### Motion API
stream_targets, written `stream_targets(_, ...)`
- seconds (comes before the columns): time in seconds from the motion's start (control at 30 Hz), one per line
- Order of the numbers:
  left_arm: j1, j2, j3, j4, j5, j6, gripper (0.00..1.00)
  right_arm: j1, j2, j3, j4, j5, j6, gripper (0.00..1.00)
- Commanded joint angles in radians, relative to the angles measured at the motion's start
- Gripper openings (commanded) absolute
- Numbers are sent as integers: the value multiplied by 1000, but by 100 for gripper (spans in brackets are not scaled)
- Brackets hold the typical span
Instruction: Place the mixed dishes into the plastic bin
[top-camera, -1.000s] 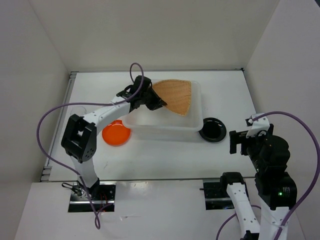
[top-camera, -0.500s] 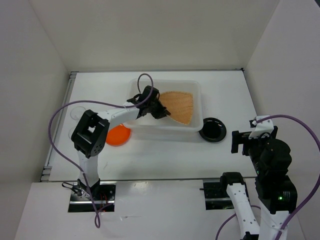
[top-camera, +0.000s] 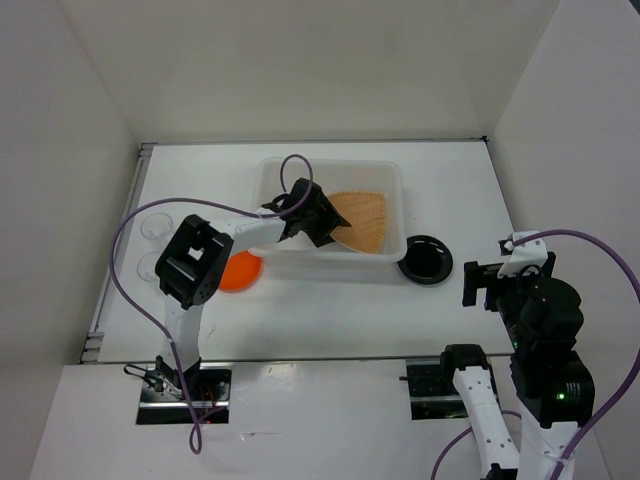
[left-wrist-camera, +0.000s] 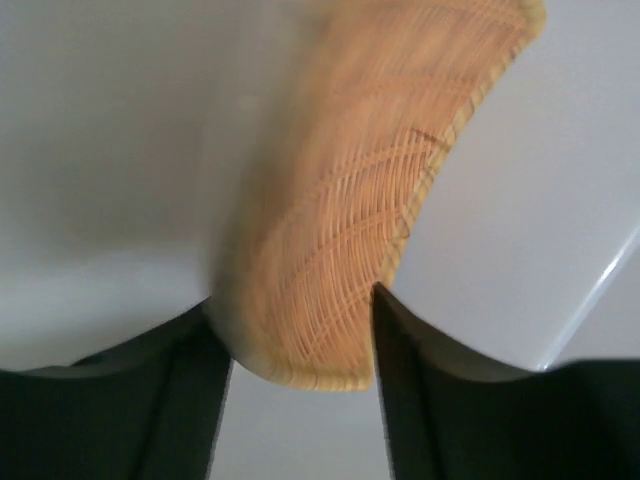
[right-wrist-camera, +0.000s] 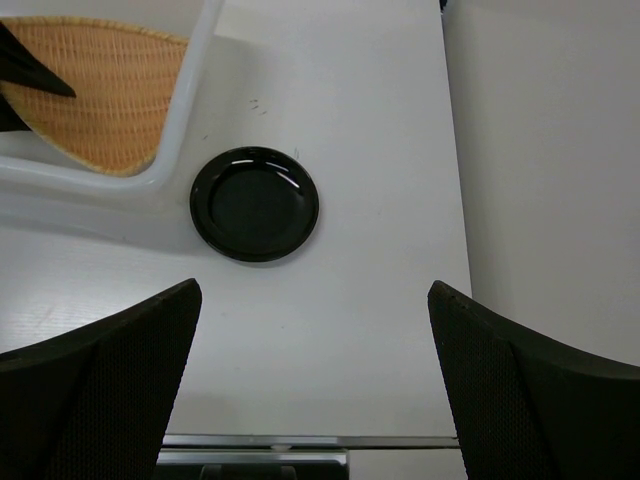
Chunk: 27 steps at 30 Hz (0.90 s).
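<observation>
Tan and woven, the rounded-triangle plate (top-camera: 364, 220) sits inside the right half of the white translucent plastic bin (top-camera: 392, 176), just above centre in the overhead view. One corner sits between the opening fingers of the left gripper (top-camera: 334, 226). The left wrist view shows the plate's rim between both dark fingers (left-wrist-camera: 198, 345), with the bin floor pale behind it. Whether the plate already touches that floor I cannot tell. The plate looks tilted, so letting go from here could leave it propped against the bin wall, taking room the other dishes need. A jerky withdrawal could also drag the light bin. That matters because the small black round dish (top-camera: 425, 259) lies just beside the bin's lower right corner and the small orange round dish (top-camera: 238, 271) just beside its lower left. A small clear cup (top-camera: 153, 228) shows faintly at the left of the table. At lower right, the right gripper (top-camera: 478, 283) hangs with its jaws spread wide on nothing, looking down at the black dish.
</observation>
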Motion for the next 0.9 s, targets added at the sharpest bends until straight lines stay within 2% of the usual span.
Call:
stream_targets(0.0,-4,10,48,70,22,17,69,7,3,-8,53,14,13,98)
stream_targets(0.13,-4,-47,127,-36,-8,96,84,7,3,-8,53,14,13,98)
stream_targets(0.17,5,-83,153,-66,-43,118,89,7,3,-8,53,14,13,98)
stream_targets(0.23,5,-133,213,-172,-89,197,93,7,3,-8,53,14,13,98)
stream_targets(0.27,14,-186,280,-215,-156,228,97,7,3,-8,53,14,13,98)
stream_targets(0.3,14,-212,316,-311,-194,259,100,7,3,-17,53,14,13,98)
stream_targets(0.37,14,-304,386,-442,-322,357,100,7,3,-17,53,14,13,98)
stream_targets(0.43,23,-420,373,-507,-405,412,100,-2,3,-17,53,23,13,98)
stream_targets(0.5,84,-508,226,-562,-410,404,100,-2,3,-17,53,23,13,98)
stream_targets(0.57,143,-649,93,-571,-349,380,100,-2,3,-17,53,23,13,98)
stream_targets(0.6,173,-744,-38,-571,-349,380,100,-2,3,-17,53,23,13,98)
stream_targets(0.73,206,-931,-236,-601,-349,310,100,-2,3,-17,53,23,13,98)
stream_targets(0.87,215,-1001,-377,-659,-349,255,100,-2,3,-17,53,23,13,98)
